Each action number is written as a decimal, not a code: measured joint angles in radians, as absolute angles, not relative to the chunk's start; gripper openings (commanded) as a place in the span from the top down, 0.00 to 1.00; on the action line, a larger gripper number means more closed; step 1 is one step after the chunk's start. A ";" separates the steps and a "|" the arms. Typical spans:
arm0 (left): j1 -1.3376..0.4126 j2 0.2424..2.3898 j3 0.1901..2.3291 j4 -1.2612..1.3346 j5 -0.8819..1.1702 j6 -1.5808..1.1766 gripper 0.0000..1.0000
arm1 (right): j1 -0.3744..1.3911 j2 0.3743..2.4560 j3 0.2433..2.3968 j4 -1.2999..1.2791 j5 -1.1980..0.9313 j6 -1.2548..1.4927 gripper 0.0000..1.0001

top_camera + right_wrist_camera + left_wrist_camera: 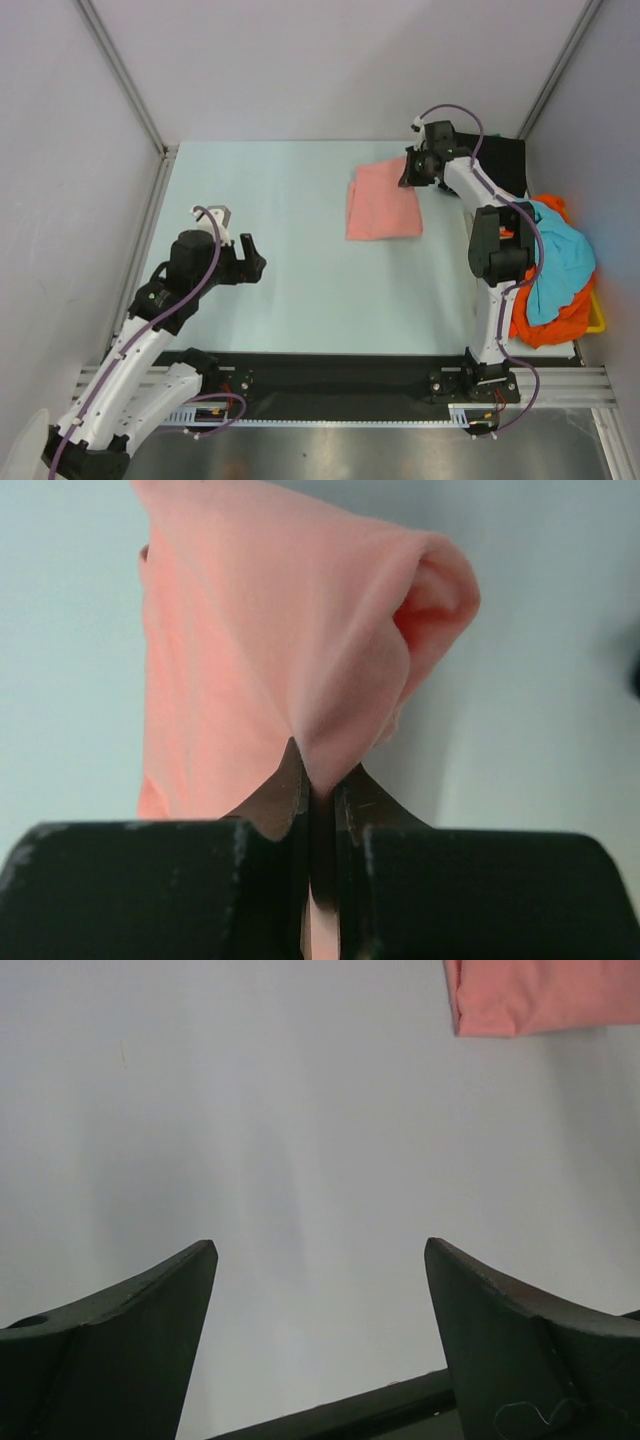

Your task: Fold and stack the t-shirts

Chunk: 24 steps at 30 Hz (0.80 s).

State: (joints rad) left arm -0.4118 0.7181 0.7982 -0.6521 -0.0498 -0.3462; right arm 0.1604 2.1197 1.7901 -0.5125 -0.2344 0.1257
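Upper right: my right gripper [318, 776] clamps edge of salmon-pink cloth t-shirt [383, 205], likely finishing fold; left gripper [320, 1246] gapes empty.

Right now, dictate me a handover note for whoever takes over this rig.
Left claw: open, empty, over the bare table.
Right claw: shut on a corner of the salmon pink shirt.
That shirt lies folded on the far right part of the table, with its pinched corner lifted.
Turquoise shirt and orange shirt: heaped unfolded on the yellow tray at the right edge.
Done: one shirt nearly folded.
Left: release it, then fold and stack the others.
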 measured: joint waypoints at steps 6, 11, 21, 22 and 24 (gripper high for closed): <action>-0.412 0.742 0.798 -0.651 -0.046 -0.344 0.10 | 0.116 2.077 1.814 -0.519 -0.095 0.043 1.00; -0.411 0.763 0.797 -0.650 -0.044 -0.339 0.10 | 0.077 2.076 1.877 -0.519 0.010 -0.046 1.00; -0.411 0.830 0.797 -0.638 -0.023 -0.338 0.11 | -0.002 2.086 2.080 -0.528 0.052 -0.170 1.00; -0.411 0.834 0.797 -0.638 -0.023 -0.339 0.11 | -0.011 2.094 2.114 -0.534 0.051 -0.184 1.00; -0.411 0.838 0.797 -0.638 -0.022 -0.338 0.11 | -0.023 2.115 2.186 -0.544 0.042 -0.210 1.00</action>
State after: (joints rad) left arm -0.4110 0.8379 0.7971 -0.6380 -0.0223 -0.3382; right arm -0.0231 2.1155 2.1864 -0.5438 0.0418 -0.2100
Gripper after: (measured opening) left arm 0.895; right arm 0.069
